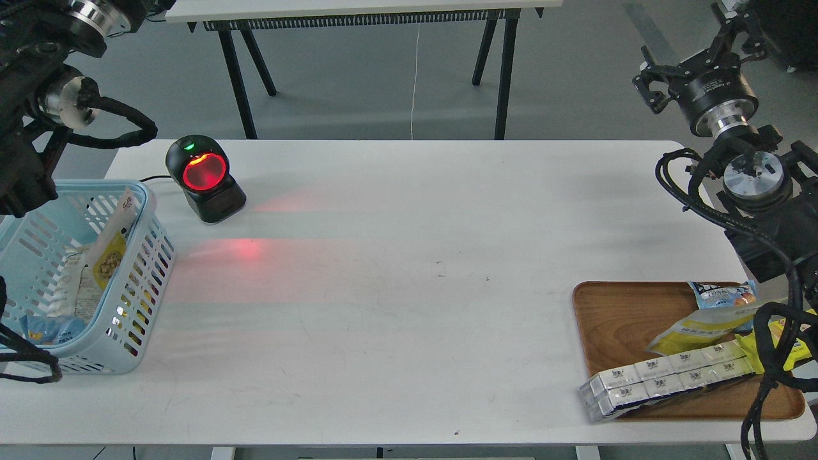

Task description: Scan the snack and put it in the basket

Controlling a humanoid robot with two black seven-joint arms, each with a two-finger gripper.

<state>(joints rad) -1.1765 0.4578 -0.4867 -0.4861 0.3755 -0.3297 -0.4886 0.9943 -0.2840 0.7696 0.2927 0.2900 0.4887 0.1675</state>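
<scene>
Where the white table (409, 306) meets its near-right corner, a brown wooden tray (613, 319) carries a heap of goods: a long row of white boxes (664, 378) lies slantwise across its near edge, poking out over the left rim, with a yellow pouch (693, 332) just behind it and a blue snack bag (723, 295) at the far side. Black cables from the right arm hang over the tray's right end and hide part of it.

Over on the near left, the light-blue basket (144, 281) sits at the table's edge, and there's the snack (110, 252) inside it, leaning tilted against the right wall, yellow front showing. More packets lie beneath it on the basket floor.

Further back, just beyond the basket, the black scanner (204, 179) stands upright with its red window glowing, throwing red light across the tabletop.

Now the arms. The right gripper (735, 25) is raised high at the far right, well clear of the table, its dark fingers spread apart and holding nothing. The left arm rises at the far-left edge above the basket; its gripper is out of the shot.
</scene>
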